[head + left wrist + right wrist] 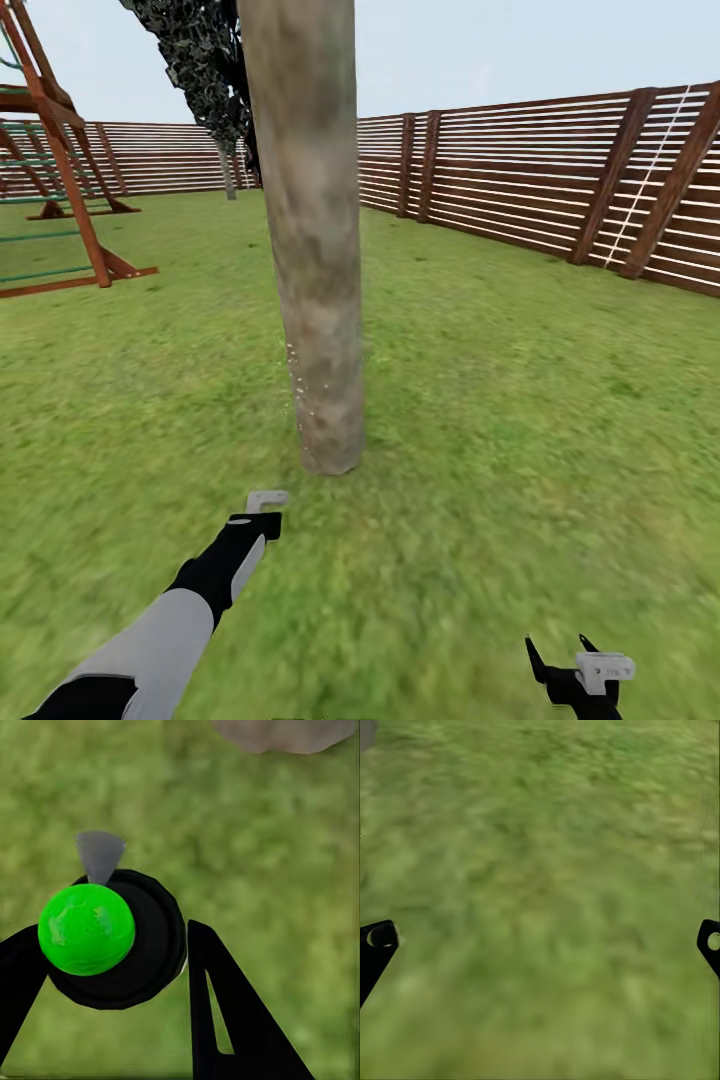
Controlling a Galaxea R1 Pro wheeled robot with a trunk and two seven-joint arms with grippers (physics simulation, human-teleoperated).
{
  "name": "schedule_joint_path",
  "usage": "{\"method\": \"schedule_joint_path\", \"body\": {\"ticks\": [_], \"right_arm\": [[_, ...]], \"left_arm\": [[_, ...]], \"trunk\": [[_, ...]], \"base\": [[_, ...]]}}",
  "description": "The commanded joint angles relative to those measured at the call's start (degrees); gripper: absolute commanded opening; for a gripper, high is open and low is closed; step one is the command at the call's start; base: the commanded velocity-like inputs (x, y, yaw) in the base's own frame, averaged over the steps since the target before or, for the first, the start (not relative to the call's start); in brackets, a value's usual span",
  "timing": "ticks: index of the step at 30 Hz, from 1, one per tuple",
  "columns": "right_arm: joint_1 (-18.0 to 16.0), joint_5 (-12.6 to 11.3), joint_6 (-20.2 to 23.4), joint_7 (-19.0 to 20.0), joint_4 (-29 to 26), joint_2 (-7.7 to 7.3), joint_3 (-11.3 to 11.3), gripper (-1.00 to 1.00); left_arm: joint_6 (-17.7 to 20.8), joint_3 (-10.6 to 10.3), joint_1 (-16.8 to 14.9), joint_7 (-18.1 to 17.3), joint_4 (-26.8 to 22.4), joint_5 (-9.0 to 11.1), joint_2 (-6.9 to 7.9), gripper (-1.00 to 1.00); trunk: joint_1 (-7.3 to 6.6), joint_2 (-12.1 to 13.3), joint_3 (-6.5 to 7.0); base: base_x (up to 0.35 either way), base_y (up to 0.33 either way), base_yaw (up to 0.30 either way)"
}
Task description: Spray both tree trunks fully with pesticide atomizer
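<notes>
While left pincer [112, 967] clamps pesticide atomizer [116, 941] near tree trunk [310, 250], white specks [300, 390] dot bark; my right pincer [540, 945] hangs wide open, nothing in it, over grass [540, 832].

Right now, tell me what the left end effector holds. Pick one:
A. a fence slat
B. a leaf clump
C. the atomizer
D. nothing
C: in the left wrist view the dark atomizer, with its green dot, sits between the left end effector fingers above the grass.
</notes>
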Motion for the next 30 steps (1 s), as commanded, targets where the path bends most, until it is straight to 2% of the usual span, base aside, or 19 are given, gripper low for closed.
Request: {"method": "schedule_joint_path", "body": {"ticks": [1, 26, 30], "right_arm": [[0.0, 0.0, 0.0, 0.0, 0.0, 0.00, 0.0, 1.00], [0.0, 0.0, 0.0, 0.0, 1.6, 0.00, 0.0, 1.00], [0.0, 0.0, 0.0, 0.0, 1.6, 0.00, 0.0, 1.00]], "left_arm": [[0.0, 0.0, 0.0, 0.0, 0.0, 0.0, 0.00, -1.00], [0.0, 0.0, 0.0, -0.1, 0.0, 0.0, 0.00, -1.00], [0.0, 0.0, 0.0, -0.1, 0.0, 0.0, 0.00, -1.00]], "trunk": [[0.00, 0.0, 0.00], [0.00, 0.0, 0.00], [0.00, 0.0, 0.00]], "base": [[0.000, -0.278, 0.276], [0.000, -0.278, 0.277], [0.000, -0.278, 0.072]]}}
